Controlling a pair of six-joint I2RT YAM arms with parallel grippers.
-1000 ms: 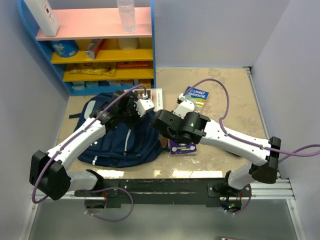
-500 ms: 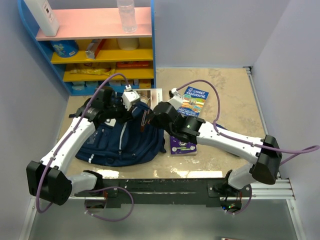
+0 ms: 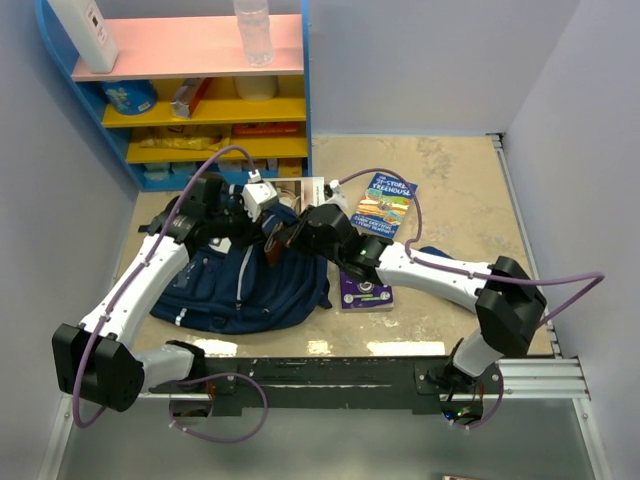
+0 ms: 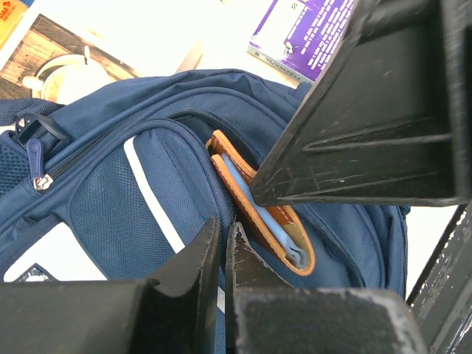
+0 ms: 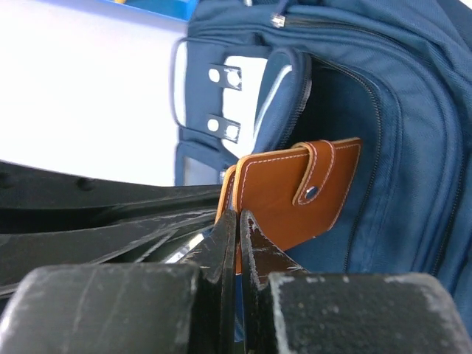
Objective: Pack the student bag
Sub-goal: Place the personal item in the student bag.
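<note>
The navy student bag [image 3: 230, 285] lies on the left of the table, its main pocket open. My left gripper [image 3: 258, 218] is shut on the fabric edge of that opening [image 4: 193, 193]. My right gripper [image 3: 288, 236] is shut on a brown leather wallet [image 3: 273, 246] with a snap strap and holds it at the mouth of the pocket. In the right wrist view the wallet [image 5: 295, 192] stands in front of the bag's dark opening [image 5: 398, 140], beside the white patch with buckle marks [image 5: 221, 96]. In the left wrist view the wallet [image 4: 259, 214] sits partly inside the pocket.
A colourful storybook [image 3: 385, 200] and a purple book [image 3: 362, 290] lie right of the bag, under the right arm. A white book [image 3: 310, 188] lies behind the bag. A blue shelf unit [image 3: 200, 100] with snacks and a bottle stands at the back left.
My right gripper has moved left with the wallet to the bag's opening. My left gripper has pulled the bag's flap back and to the left.
</note>
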